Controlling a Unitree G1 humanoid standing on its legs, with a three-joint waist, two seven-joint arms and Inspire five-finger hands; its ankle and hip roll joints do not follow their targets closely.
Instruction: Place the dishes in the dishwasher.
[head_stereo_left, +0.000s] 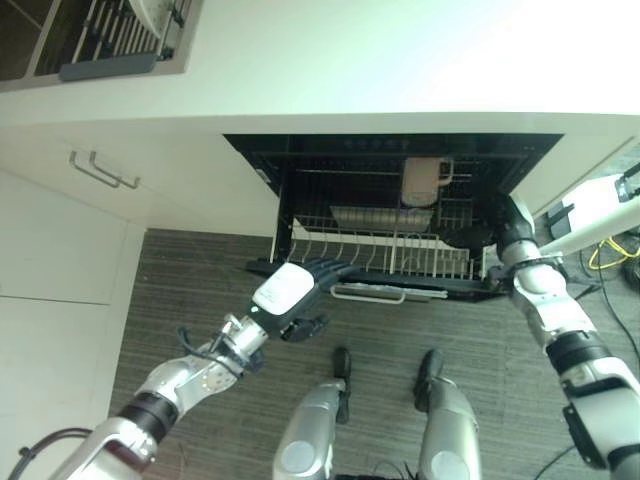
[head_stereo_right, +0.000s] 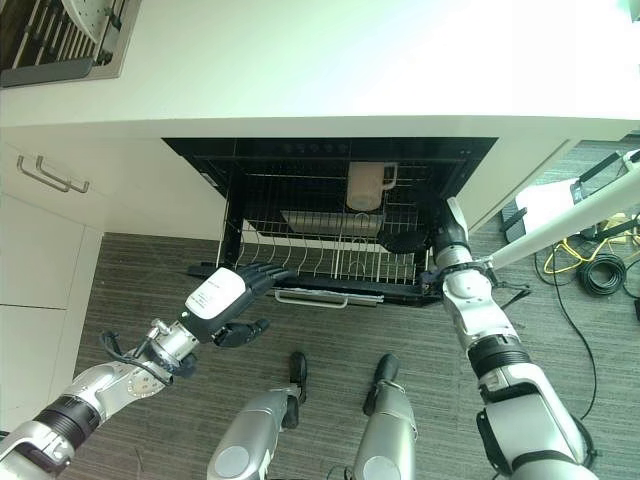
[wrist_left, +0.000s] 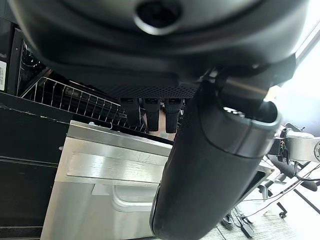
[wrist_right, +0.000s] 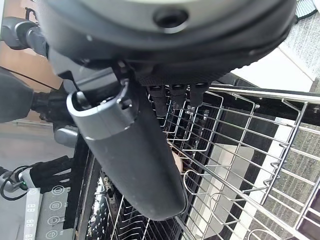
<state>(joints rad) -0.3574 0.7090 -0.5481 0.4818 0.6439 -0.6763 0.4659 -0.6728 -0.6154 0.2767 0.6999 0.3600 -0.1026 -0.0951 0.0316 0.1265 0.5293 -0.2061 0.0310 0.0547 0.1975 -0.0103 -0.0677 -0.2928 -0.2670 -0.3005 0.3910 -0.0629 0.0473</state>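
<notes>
My left hand (head_stereo_left: 290, 292) hovers nearest, fingers straight and relaxed, reaching toward the front edge of the pulled-out dishwasher rack (head_stereo_left: 385, 255) above its silver handle (head_stereo_left: 368, 293). My right hand (head_stereo_right: 452, 232) sits at the rack's right end, fingers stretched out over the wires (nothing in its grip). A beige mug (head_stereo_left: 424, 181) rests deep in the rack, with a grey tray (head_stereo_left: 380, 217) in front of it, under the white countertop (head_stereo_left: 400, 70).
</notes>
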